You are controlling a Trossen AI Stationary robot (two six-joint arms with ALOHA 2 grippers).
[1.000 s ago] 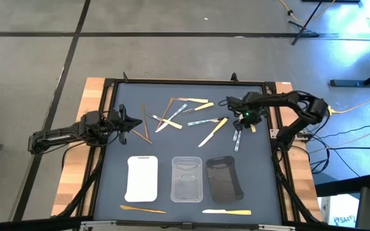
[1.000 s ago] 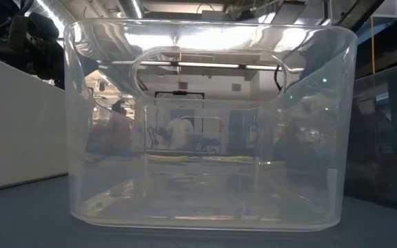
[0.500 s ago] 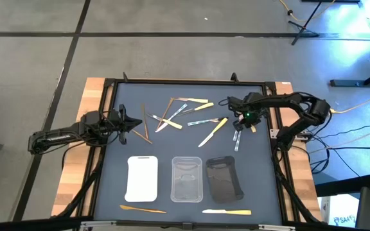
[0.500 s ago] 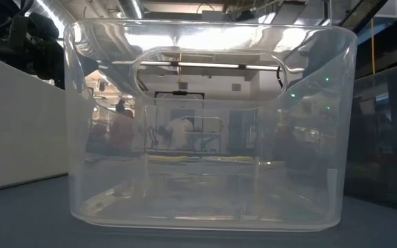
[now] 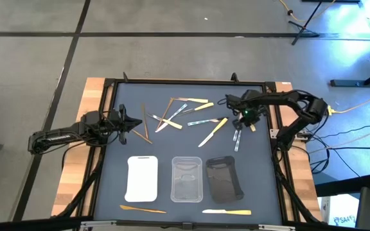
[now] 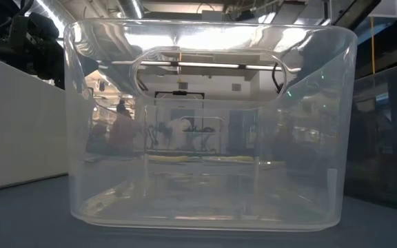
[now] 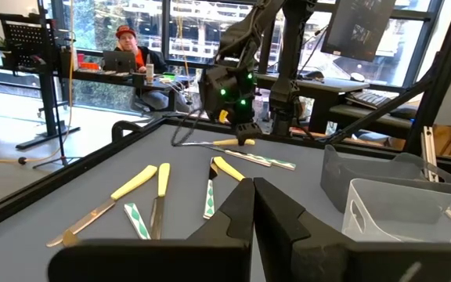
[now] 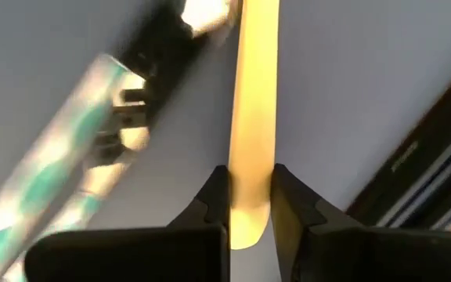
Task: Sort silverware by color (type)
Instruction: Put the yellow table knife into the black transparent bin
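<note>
We see the right gripper pinching 1 pale yellow utensil at the table's far right, just beside a green-patterned utensil, which could snag and drag it when lifted.

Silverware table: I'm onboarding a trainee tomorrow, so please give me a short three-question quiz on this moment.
1. True or false: the left claw is open.
2. The right claw grips a utensil of which colour: A brown, B cream, C clear?
3. Fill in: between the white tray and the black tray sits the ___ tray.

Key: 1 false; 2 B; 3 clear tray.
</note>
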